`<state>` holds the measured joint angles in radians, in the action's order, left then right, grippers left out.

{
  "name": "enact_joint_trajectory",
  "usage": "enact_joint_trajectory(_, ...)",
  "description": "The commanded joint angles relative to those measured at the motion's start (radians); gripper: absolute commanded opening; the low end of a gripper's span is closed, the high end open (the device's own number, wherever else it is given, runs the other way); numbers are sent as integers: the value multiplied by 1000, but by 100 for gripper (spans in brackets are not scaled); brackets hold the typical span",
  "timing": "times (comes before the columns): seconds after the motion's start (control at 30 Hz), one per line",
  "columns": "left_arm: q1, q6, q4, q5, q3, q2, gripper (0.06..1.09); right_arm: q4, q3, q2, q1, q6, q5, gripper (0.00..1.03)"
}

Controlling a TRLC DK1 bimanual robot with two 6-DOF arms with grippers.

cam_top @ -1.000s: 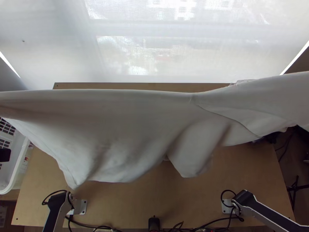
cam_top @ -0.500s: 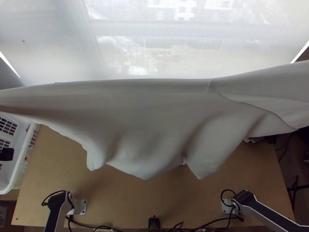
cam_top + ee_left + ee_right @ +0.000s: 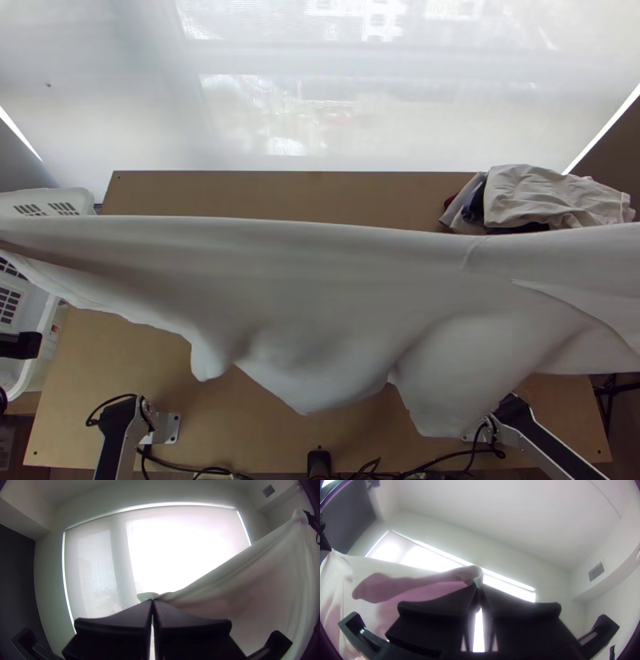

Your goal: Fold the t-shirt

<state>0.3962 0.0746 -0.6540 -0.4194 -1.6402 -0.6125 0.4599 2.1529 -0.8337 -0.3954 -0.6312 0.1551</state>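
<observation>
T-shirt (image 3: 280,296) stretched above desk (image 3: 256,432), slack edge drooping; left end effector (image 3: 153,602) pinching one end, right end effector (image 3: 478,586) pinching opposite end.

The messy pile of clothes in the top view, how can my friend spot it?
Find the light wooden table and look toward its far right corner. A rumpled heap of cloth sits there, off-white on top, with dark blue and some red peeking out. Those colours set it apart from the plain white t-shirt stretched nearby.

White basket (image 3: 46,198) and heaped clothes (image 3: 552,198)
</observation>
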Motion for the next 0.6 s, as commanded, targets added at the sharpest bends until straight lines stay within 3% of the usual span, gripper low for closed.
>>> enact_joint_trajectory(0.0, 0, -25, -10, -44, 114, 22, 9, 29, -191, 33, 43, 111, -54, 3)
enact_joint_trajectory(0.37, -14, -171, 205, -22, 391, -130, 9, -242, -794, 2, -37, 200, -57, 3)
enact_joint_trajectory(0.57, -207, -190, 243, 119, 484, -283, 9, -385, -943, -160, -34, 242, -91, 3)
